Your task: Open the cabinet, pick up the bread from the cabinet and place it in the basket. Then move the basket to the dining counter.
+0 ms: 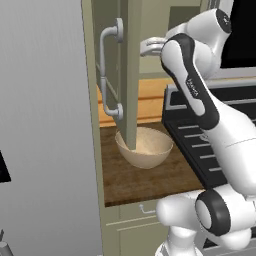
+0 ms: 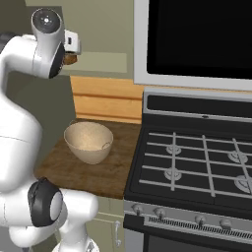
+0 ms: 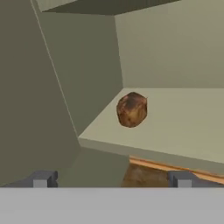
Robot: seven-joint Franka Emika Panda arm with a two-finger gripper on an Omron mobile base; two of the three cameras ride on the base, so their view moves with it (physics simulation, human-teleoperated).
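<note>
Bread (image 3: 131, 109) lies on the pale shelf floor inside the cabinet (image 1: 131, 75), a small, round, brown, crusty lump toward the left side, nearer the front edge than the back, resting free with nothing touching it. Cabinet is sage green; its door stands swung open, edge-on in the left base view, with the long curved silver bar handle (image 1: 106, 75) on the door face. Stove (image 2: 197, 162) is next in size, black with grey burner grates and a row of knobs along its front, standing just to the right of the short dark wood worktop (image 1: 145, 177). Above the stove sits a dark-screened appliance with a pale frame (image 2: 197, 39). Arm rises from the base and bends up toward the open cupboard, the wrist level with the shelf. Worktop carries the basket (image 2: 88, 141), beige-tan, bowl-shaped, speckled lighter inside, upright, nothing visible in it, below the cupboard opening; in the left base view the door edge covers part of its rim. Gripper (image 3: 111, 178) points into the cupboard, jaws spread wide with nothing between them, fingertips (image 3: 43, 178) short of the shelf edge and apart from the bread. Drawer front with a small handle (image 1: 146, 210) sits under the worktop.
</note>
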